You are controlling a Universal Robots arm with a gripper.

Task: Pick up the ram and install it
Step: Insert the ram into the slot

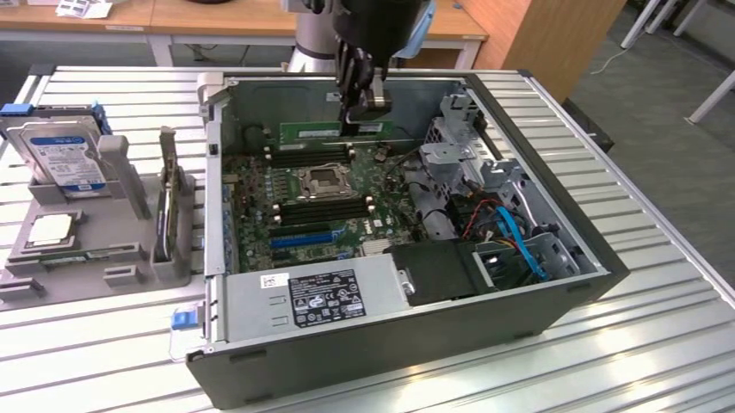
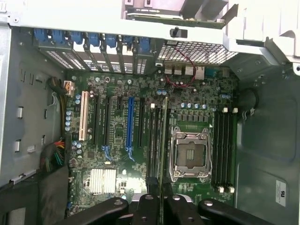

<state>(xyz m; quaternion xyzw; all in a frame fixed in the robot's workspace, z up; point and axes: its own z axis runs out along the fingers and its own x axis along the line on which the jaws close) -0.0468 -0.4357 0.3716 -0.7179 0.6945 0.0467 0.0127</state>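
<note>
Gripper (image 1: 363, 110) has its fingers clamped on the ram (image 1: 322, 131), gripping the top edge, off centre toward the exterior view's right end. The stick is held on edge with its long side level, so the contact edge faces down at the motherboard (image 1: 258, 185). That is the only orientation in which it can drop into a slot. It hangs inside the open computer case (image 1: 402, 361), over the memory slots (image 1: 308, 157) on the near side of the CPU socket (image 1: 325, 181). My read is that it's hovering and not seated: the full height of the board is visible and it looks clear of the slot tops, though the exact gap is hard to judge. The exterior view gives height, tilt and grip position, plus the parts holder on the table (image 1: 643, 344) with a hard drive (image 1: 64, 155) standing in it, well apart from the case. The wrist view gives the alignment. There the ram (image 2: 163, 140) is edge-on, a thin line running parallel to the black slots just beside the socket (image 2: 191, 154), with the fingertips (image 2: 145, 208) closed on either side of it. Which slot in that bank it sits over I can't tell. The second slot bank (image 2: 223, 150) beyond the socket looks empty.
</note>
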